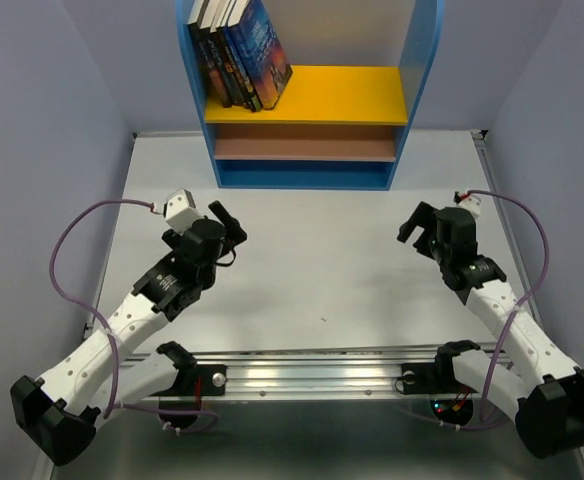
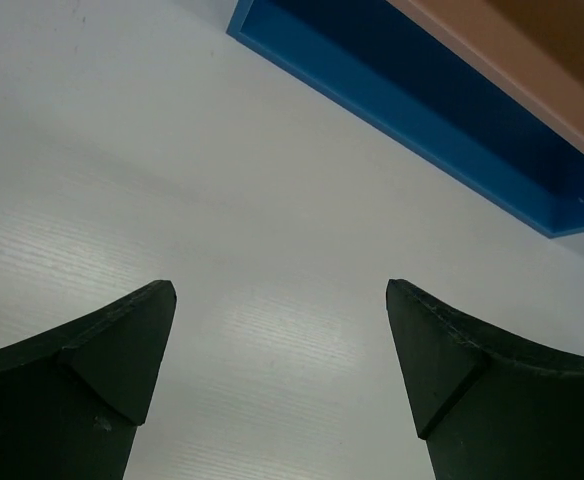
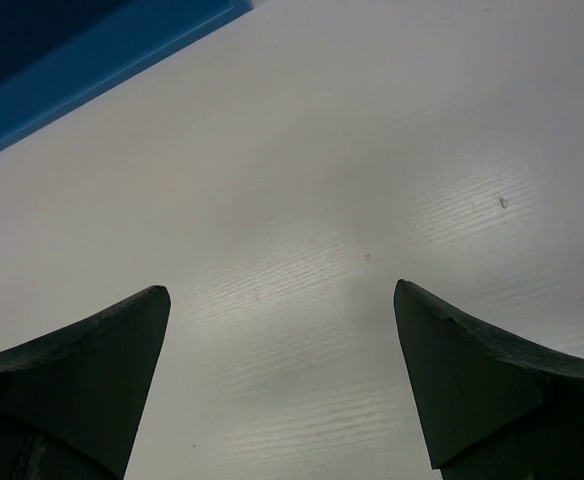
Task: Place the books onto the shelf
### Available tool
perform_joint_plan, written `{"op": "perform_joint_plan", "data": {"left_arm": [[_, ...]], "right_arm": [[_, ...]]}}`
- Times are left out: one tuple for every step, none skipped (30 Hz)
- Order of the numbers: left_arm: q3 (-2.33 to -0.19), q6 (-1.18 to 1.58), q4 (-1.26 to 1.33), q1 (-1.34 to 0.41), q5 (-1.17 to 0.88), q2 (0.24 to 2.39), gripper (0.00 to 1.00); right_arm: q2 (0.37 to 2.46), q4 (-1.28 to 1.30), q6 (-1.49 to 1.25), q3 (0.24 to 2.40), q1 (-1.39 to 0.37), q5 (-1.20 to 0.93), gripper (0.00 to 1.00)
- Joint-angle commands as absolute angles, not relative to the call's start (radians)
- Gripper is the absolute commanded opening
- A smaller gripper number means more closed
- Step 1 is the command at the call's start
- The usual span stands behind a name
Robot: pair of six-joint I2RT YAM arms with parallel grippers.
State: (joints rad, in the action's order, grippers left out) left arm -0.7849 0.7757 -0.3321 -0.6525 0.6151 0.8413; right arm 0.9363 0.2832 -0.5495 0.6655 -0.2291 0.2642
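Several books [image 1: 242, 50] stand leaning together at the left end of the yellow upper board of the shelf [image 1: 307, 95], a blue landscape cover facing out. The shelf has blue sides and base and a pinkish-brown lower board [image 2: 532, 85]; its blue base edge [image 3: 92, 60] shows in the right wrist view. My left gripper [image 1: 228, 228] hangs open over bare table at the left, nothing between its fingers [image 2: 122, 350]. My right gripper [image 1: 419, 226] is open over bare table at the right, its fingers [image 3: 452, 370] empty. Both are well short of the shelf.
The white table [image 1: 312, 260] runs from the shelf to the metal rail [image 1: 302, 375] at the near edge where the arm bases sit. Purple cables [image 1: 67, 260] loop beside each arm. Pale walls close in the left, right and back.
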Motion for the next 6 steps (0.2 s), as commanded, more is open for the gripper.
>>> {"op": "perform_joint_plan", "data": {"left_arm": [[-0.811,0.819,-0.327,-0.653,0.667,0.877,0.99],[-0.815,0.818,-0.328,-0.653,0.669,0.884,0.99],[-0.822,0.815,-0.33,-0.653,0.673,0.899,0.99],[-0.824,0.816,-0.328,-0.652,0.676,0.903,0.99],[-0.825,0.818,-0.328,-0.653,0.68,0.908,0.99],[-0.83,0.824,-0.322,-0.653,0.686,0.919,0.99]], "right_arm": [[0.911,0.253,-0.591,0.658,-0.23,0.304,1.0],[0.907,0.253,-0.591,0.654,-0.23,0.308,1.0],[0.896,0.253,-0.589,0.65,-0.23,0.317,1.0],[0.89,0.253,-0.588,0.647,-0.23,0.325,1.0],[0.885,0.252,-0.584,0.646,-0.23,0.33,1.0],[0.881,0.252,-0.581,0.649,-0.23,0.337,1.0]]}}
